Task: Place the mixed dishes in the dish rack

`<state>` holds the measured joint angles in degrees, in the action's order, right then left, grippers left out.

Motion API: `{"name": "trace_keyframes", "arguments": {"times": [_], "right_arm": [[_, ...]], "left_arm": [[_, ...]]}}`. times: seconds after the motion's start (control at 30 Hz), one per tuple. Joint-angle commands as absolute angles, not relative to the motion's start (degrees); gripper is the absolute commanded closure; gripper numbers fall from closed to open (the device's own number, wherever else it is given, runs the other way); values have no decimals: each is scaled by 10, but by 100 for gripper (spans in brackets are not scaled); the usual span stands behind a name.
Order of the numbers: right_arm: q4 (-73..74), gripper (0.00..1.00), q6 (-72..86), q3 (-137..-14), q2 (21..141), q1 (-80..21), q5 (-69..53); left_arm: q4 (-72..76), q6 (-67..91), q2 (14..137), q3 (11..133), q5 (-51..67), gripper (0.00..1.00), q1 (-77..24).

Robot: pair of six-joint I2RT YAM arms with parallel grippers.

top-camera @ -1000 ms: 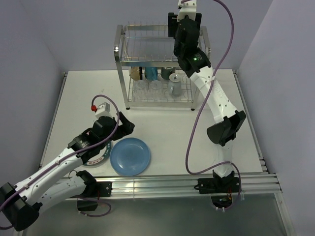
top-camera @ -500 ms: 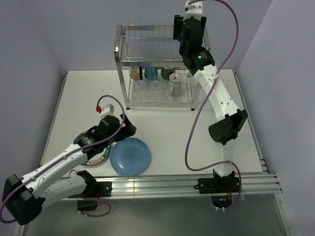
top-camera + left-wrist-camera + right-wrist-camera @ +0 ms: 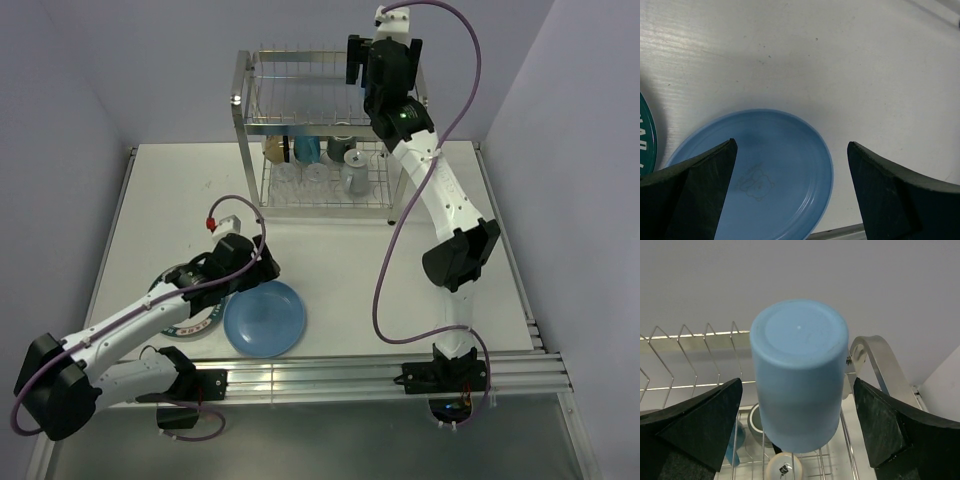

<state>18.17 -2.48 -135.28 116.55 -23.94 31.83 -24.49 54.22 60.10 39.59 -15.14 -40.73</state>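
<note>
Against the grey wall [image 3: 790,270], blue tumbler [image 3: 799,375] stands vertical, base up.

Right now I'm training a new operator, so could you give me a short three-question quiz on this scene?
1. True or false: the blue plate already stands in the dish rack.
2. Fill in: the left gripper hovers open above the ____.
3. Where is the blue tumbler? A) in the left gripper B) between the open fingers of the right gripper C) on the blue plate
Key: 1 false; 2 blue plate; 3 B.
</note>
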Motion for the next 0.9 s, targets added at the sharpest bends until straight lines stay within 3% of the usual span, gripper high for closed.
{"name": "trace_keyframes", "arguments": {"times": [0.0, 0.17, 0.33, 0.53, 0.73, 0.87], "right_arm": [[159, 0, -32, -1343, 1144, -237, 318], [167, 0, -31, -1357, 1128, -239, 306], [145, 0, -17, -1276, 1032, -264, 311], [98, 0, -2, -1034, 816, -368, 332], [83, 0, 146, -698, 552, -458, 295], [138, 0, 206, -624, 434, -495, 260]], "left_arm": [[-241, 530, 628, 423, -163, 1, -408], [-243, 513, 670, 443, -177, 1, -407], [-262, 461, 712, 480, -186, 1, -397], [-256, 399, 728, 490, -162, 1, -351], [-193, 313, 691, 446, -53, 4, -276], [-185, 298, 707, 439, -28, 5, -243]]}}
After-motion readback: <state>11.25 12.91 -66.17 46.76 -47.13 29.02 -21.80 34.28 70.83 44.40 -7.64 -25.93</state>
